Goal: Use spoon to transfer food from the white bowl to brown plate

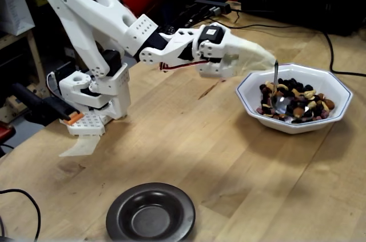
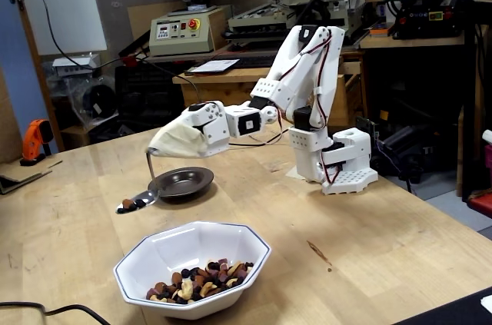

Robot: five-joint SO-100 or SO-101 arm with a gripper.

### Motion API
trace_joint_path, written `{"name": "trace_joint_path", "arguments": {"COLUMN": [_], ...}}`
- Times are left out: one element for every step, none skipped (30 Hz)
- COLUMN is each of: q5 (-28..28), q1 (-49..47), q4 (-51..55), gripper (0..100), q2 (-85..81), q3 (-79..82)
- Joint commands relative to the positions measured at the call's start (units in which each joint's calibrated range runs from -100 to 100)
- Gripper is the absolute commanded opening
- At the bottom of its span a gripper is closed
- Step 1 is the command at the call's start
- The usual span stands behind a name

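Cloth-covered fingers (image 2: 157, 148) grip the spoon (image 2: 140, 200), loaded with food (image 2: 129, 203), above the bench between white bowl (image 2: 154, 248) and brown plate (image 2: 181, 183).

no legible text, labels or numbers

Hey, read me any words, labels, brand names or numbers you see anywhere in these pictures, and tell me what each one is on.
No text is readable in either fixed view.
Control box on the back bench, with a red button: its panel markings are too small and blurred to read.
White sheet beside it: any print is too blurred.
White bowl, brown plate, spoon and the cloth-covered end effector: no lettering shows.
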Motion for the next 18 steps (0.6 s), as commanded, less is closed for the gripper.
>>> {"name": "trace_joint_path", "arguments": {"q5": [0.24, 0.24, 0.24, 0.24, 0.24, 0.24, 0.24, 0.24, 0.24, 0.24, 0.24, 0.24, 0.24, 0.24, 0.24, 0.24, 0.24, 0.24], "q1": [4.85, 5.88, 6.77, 7.59, 8.33, 9.14, 9.88, 10.77, 11.74, 12.55, 13.59, 14.48, 15.44, 16.33, 17.14, 18.03, 18.85, 19.51], "q4": [-0.39, -0.39, -0.39, -0.39, -0.39, -0.39, -0.39, -0.39, -0.39, -0.39, -0.47, -0.47, -0.47, -0.47, -0.47, -0.47, -0.39, 0.01], "gripper": [4, 4, 4, 4, 4, 4, 4, 4, 4, 4, 4, 4, 4, 4, 4, 4, 4, 4], "q2": [-2.98, -2.98, -2.98, -3.06, -3.06, -3.06, -3.06, -3.06, -3.06, -3.06, -3.06, -3.06, -3.15, -3.32, -3.92, -4.86, -5.97, -7.26], "q3": [-0.94, -0.76, -0.67, -0.58, -0.58, -0.58, -0.58, -0.58, -0.58, -0.58, -0.58, -0.58, -0.49, -0.49, -0.49, -0.49, -0.49, -0.49]}}
